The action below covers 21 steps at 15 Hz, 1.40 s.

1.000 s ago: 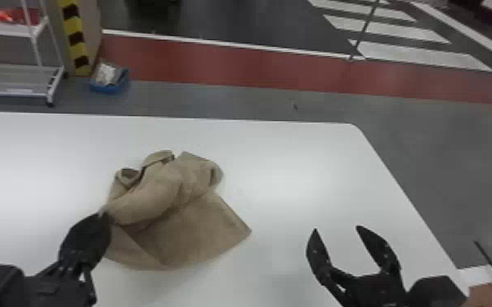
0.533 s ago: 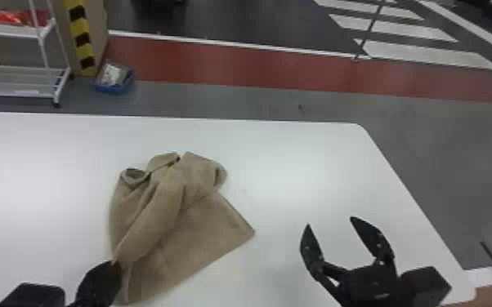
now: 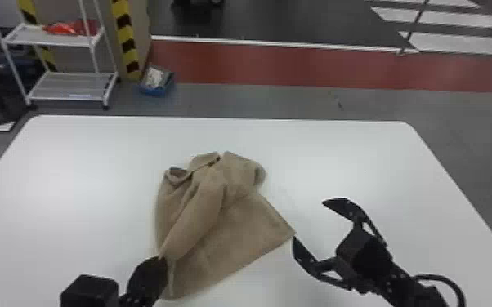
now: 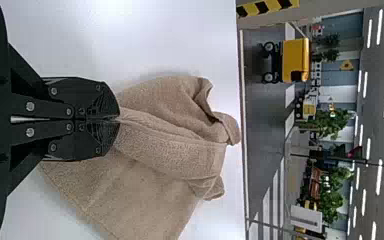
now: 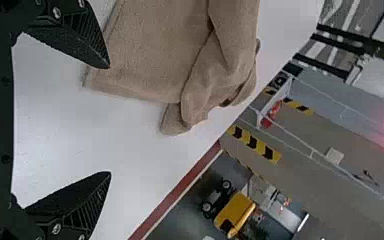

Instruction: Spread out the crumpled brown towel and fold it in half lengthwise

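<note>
Brown towel (image 3: 233, 212) lies rumpled on the white table (image 3: 73, 183), its far end bunched and its near part flatter, from where I'm watching. The robot's left gripper (image 3: 162, 259) has its jaws closed on a pinch of the cloth at the near left. Over by the right-hand corner, the right gripper (image 3: 310, 221) holds its jaws wide apart, with nothing between them.

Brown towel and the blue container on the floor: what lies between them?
From the towel to the blue container, the head view shows white tabletop, then grey floor.
</note>
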Available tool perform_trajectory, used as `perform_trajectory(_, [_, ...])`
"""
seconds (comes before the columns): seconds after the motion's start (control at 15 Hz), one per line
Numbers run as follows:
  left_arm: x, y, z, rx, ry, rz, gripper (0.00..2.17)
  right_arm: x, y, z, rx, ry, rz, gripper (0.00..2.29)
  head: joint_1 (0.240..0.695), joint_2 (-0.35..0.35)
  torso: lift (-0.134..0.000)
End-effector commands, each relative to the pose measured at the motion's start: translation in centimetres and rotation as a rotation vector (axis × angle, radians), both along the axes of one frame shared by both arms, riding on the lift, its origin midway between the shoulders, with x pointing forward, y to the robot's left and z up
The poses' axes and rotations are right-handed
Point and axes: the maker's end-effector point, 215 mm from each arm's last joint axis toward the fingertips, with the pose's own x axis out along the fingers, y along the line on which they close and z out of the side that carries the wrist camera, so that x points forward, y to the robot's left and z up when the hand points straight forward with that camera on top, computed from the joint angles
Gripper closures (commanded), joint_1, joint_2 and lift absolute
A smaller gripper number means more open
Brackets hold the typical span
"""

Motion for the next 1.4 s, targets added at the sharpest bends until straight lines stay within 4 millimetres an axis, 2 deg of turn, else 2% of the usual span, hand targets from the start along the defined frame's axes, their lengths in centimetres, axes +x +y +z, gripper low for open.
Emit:
perform_trajectory(0.0, [0.0, -0.1, 0.0, 0.0, -0.001, -0.001, 1.83, 1.4, 0.0, 0.2, -0.09, 0.022, 0.045, 0.15, 0.695, -0.077, -0.123])
perform_trajectory(0.07, [0.0, 0.0, 0.0, 0.001, -0.001, 0.0, 1.83, 1.3, 0.9, -0.5, -0.132, 0.072, 0.095, 0.15, 0.695, -0.069, -0.123])
perform_trajectory(0.27, [0.1, 0.0, 0.3, 0.0, -0.007, 0.002, 1.83, 2.1, 0.5, -1.0, -0.224, 0.121, 0.139, 0.21, 0.695, -0.059, -0.123])
perform_trajectory(0.4, [0.2, 0.2, 0.4, 0.0, -0.01, 0.005, 1.83, 2.4, 0.8, -1.6, -0.229, 0.152, 0.161, 0.22, 0.695, -0.058, -0.123])
perform_trajectory(0.6, [0.3, 0.2, 0.7, -0.004, -0.017, 0.006, 1.83, 1.3, 1.5, -3.2, -0.229, 0.246, 0.21, 0.28, 0.695, -0.05, -0.123])
perform_trajectory(0.73, [0.4, 0.3, 0.7, -0.002, -0.018, 0.009, 1.83, 1.2, 1.3, -4.1, -0.276, 0.259, 0.221, 0.28, 0.695, -0.046, -0.123])
perform_trajectory(0.87, [0.5, 0.3, 0.8, -0.002, -0.021, 0.009, 1.83, 1.6, 1.5, -4.8, -0.278, 0.29, 0.224, 0.29, 0.695, -0.045, -0.123])
perform_trajectory(1.0, [0.6, 0.2, 1.0, -0.004, -0.026, 0.009, 1.83, 1.9, 2.2, -5.3, -0.272, 0.307, 0.236, 0.41, 0.695, -0.044, -0.123])
perform_trajectory(1.33, [0.7, 0.5, 1.0, -0.003, -0.029, 0.012, 1.83, 2.6, 3.0, -6.5, -0.261, 0.371, 0.236, 0.53, 0.695, -0.026, -0.123])
